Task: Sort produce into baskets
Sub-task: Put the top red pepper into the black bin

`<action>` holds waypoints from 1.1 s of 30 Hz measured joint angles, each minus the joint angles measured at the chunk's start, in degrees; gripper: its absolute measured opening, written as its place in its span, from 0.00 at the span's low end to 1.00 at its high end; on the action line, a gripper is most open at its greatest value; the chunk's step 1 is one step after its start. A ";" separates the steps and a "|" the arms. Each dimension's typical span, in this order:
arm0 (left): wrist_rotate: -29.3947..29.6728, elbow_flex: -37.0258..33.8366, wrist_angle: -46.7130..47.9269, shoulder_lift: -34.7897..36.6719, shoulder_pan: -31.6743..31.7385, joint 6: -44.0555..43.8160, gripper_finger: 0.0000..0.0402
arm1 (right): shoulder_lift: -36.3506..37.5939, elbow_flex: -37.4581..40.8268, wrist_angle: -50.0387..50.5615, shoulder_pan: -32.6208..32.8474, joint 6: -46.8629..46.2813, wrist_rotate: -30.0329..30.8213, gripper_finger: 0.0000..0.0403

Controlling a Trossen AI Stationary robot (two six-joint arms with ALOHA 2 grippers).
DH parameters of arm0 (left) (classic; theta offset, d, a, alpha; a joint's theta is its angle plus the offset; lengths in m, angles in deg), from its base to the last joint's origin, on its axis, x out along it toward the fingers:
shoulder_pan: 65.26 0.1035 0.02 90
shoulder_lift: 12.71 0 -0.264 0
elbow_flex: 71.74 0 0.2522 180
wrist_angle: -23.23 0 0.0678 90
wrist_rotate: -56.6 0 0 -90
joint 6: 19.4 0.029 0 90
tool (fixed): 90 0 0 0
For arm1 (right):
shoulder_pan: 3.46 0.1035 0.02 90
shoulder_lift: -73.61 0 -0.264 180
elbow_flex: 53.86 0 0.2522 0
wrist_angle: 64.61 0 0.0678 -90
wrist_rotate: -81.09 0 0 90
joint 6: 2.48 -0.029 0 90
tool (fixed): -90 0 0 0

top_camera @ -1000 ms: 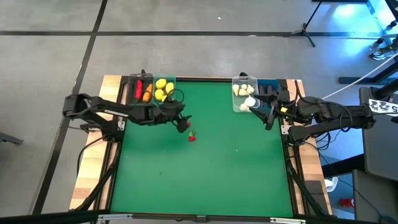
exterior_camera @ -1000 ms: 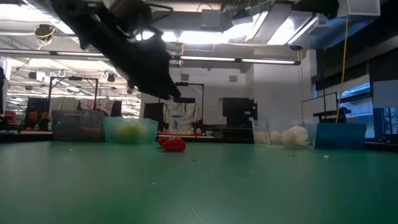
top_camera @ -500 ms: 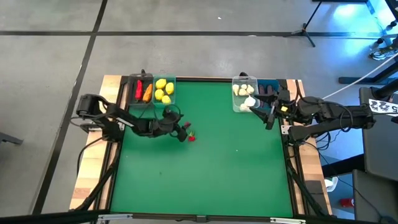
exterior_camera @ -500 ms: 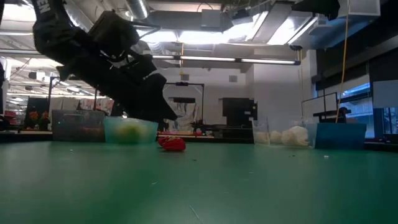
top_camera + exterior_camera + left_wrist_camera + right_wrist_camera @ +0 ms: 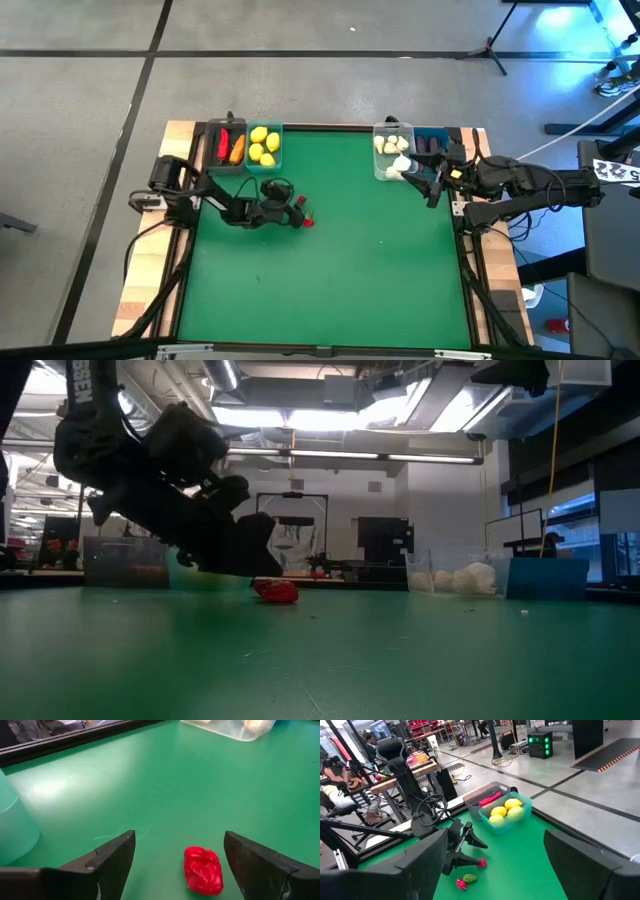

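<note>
With its fingers spread apart and empty, the left claw (image 5: 293,212) hangs low over the green table (image 5: 350,280), left of centre in the overhead frame. A small red berry (image 5: 203,870) lies on the cloth between the two fingers (image 5: 112,862), nearer the one at lower right of the wrist frame, touching neither. A good pick likely calls for centring the claw, settling to the cloth, then closing gently so the piece does not squirt out. At upper left, the dark bin (image 5: 227,146) holds red and orange pieces beside the lemon bin (image 5: 265,145). The right claw (image 5: 432,180) waits open by the garlic bin (image 5: 392,152) at upper right.
</note>
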 joint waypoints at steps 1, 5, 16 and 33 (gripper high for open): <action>-0.01 0.00 -0.54 -0.55 0.19 0.18 0.75 | 0.00 0.00 0.24 0.00 0.00 0.00 0.82; -0.37 0.00 -1.12 -3.16 0.47 -2.88 0.75 | 0.00 0.00 0.68 0.00 0.00 -0.02 0.82; -0.34 0.02 -1.50 -4.77 -0.76 -5.30 0.66 | 0.00 0.00 2.32 0.00 0.00 1.03 0.82; -3.47 0.33 -1.57 -4.73 2.29 -4.82 0.36 | 0.00 -0.02 2.17 0.00 -1.71 1.18 0.82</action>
